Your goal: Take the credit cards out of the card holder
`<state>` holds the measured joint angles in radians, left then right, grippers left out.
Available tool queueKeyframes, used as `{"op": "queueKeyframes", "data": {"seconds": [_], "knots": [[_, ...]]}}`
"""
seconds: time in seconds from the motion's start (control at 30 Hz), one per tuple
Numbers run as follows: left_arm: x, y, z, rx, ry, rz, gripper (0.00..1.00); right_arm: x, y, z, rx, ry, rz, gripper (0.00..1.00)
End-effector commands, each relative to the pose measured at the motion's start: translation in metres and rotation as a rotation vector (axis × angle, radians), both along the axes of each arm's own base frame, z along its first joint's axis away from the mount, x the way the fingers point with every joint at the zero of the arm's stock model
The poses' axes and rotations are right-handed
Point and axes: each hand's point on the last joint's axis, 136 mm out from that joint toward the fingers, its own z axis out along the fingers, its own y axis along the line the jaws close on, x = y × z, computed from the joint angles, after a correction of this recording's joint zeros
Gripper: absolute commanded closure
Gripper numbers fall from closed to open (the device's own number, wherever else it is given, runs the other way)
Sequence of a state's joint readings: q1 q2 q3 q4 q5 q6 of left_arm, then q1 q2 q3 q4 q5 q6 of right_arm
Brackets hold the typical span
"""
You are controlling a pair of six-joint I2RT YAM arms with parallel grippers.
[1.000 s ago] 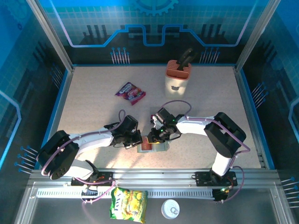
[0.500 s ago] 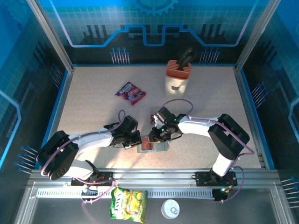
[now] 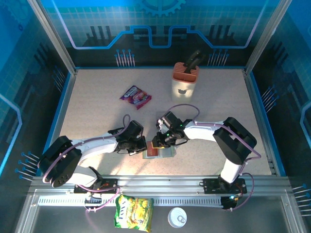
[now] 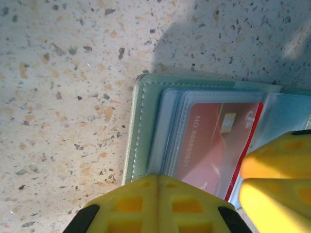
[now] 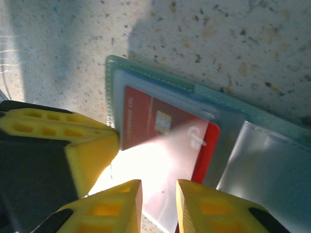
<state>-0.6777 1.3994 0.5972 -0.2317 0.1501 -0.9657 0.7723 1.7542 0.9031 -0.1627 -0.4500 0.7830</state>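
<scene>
The grey-green card holder (image 3: 167, 153) lies open on the table near the front edge. A red credit card (image 5: 165, 131) sits under a clear pocket of its left panel, its right edge sticking out of the pocket (image 5: 210, 145). My left gripper (image 4: 158, 177) is shut, its tips pressed down on the holder's left rim (image 4: 138, 131). My right gripper (image 5: 159, 187) stands over the red card (image 4: 218, 141) with a narrow gap between its fingers and nothing clamped between them. In the top view the two grippers (image 3: 145, 145) (image 3: 156, 142) meet over the holder.
A beige knife block (image 3: 184, 80) stands at the back right and a purple-red snack packet (image 3: 135, 96) lies at the back middle. A yellow-green bag (image 3: 133, 212) and a white round lid (image 3: 177, 217) rest beyond the front rail.
The right arm has swayed slightly right and back. The holder, the red card and the left gripper stay where they were.
</scene>
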Motion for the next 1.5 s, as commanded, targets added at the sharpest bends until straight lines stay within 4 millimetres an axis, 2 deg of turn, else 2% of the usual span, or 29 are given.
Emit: {"op": "queueKeyframes", "data": {"seconds": [0.0, 0.53, 0.67, 1.0, 1.27, 1.3, 1.47], "knots": [[-0.007, 0.012, -0.010, 0.048, 0.027, 0.000, 1.00, -0.009, -0.003, -0.012, -0.022, 0.033, 0.007, 0.75], [-0.009, 0.013, -0.011, 0.055, 0.037, 0.000, 1.00, -0.007, -0.022, -0.012, -0.124, -0.009, 0.011, 0.75], [-0.008, 0.012, -0.008, 0.048, 0.029, -0.001, 1.00, -0.008, -0.019, -0.007, -0.107, -0.009, 0.019, 0.75], [0.001, 0.000, 0.019, -0.017, -0.018, -0.012, 1.00, -0.007, -0.005, 0.015, 0.006, -0.022, 0.007, 0.75], [0.003, -0.013, 0.010, -0.061, 0.005, -0.030, 1.00, -0.004, -0.007, 0.016, 0.006, -0.024, -0.003, 0.74], [0.002, -0.015, 0.009, -0.068, 0.008, -0.035, 1.00, -0.010, -0.013, 0.008, -0.011, -0.006, -0.003, 0.74], [0.000, -0.010, 0.002, -0.042, 0.021, -0.031, 1.00, -0.009, -0.013, 0.008, -0.010, -0.005, -0.004, 0.74]]}}
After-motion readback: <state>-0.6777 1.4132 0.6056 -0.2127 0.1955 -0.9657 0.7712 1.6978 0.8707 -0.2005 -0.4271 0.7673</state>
